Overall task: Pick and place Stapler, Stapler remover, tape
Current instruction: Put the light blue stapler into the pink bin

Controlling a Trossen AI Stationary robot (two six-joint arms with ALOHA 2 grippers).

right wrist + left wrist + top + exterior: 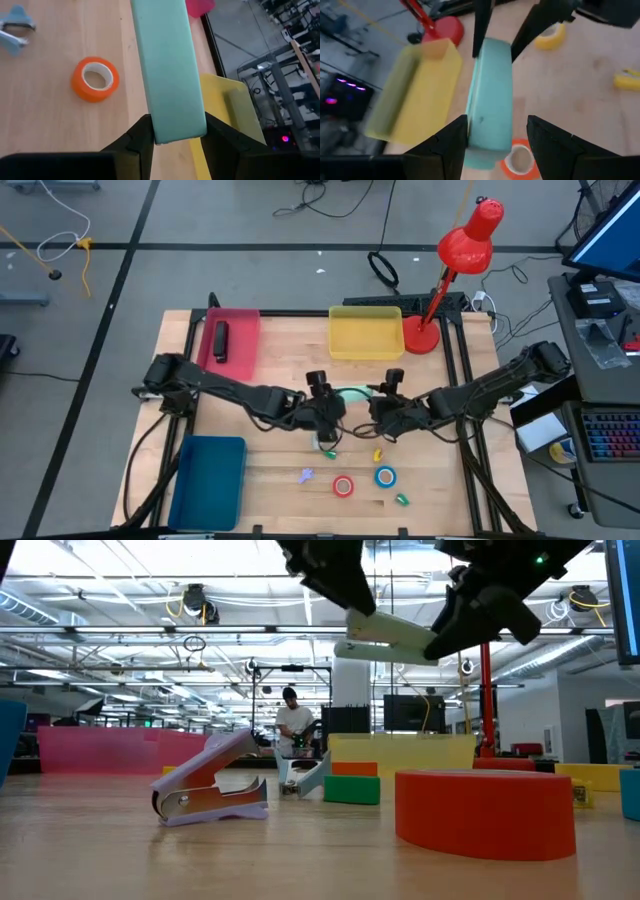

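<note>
A mint-green stapler (352, 393) hangs in the air between my two grippers over the middle of the table. My right gripper (385, 412) is shut on one end of it. My left gripper (322, 412) is open around the other end (487, 145). A lilac staple remover (306, 475) lies on the table nearer the front. The red tape (343, 486), blue tape (386, 476) and yellow tape (378, 453) lie flat on the table. The orange tape (95, 79) lies flat nearer the front than the stapler. My right gripper pinches the stapler's two long sides (175, 125) between its two fingers, at the end toward the table's right. The fingers come from the right and lie along the stapler. The stapler is lifted clear and roughly level (390, 638). My left gripper's fingers (445, 150) stand on either side of the other end. One is close against its side and the other stands off with a gap. Whether it touches, I cannot tell.
A pink tray (228, 338) at the far left holds a black stapler (220, 340). A yellow tray (365, 332) stands at the far middle, with a red desk lamp (462, 250) beside it. A blue tray (208, 480) lies at the near left. Small green pieces (402, 500) lie near the tapes.
</note>
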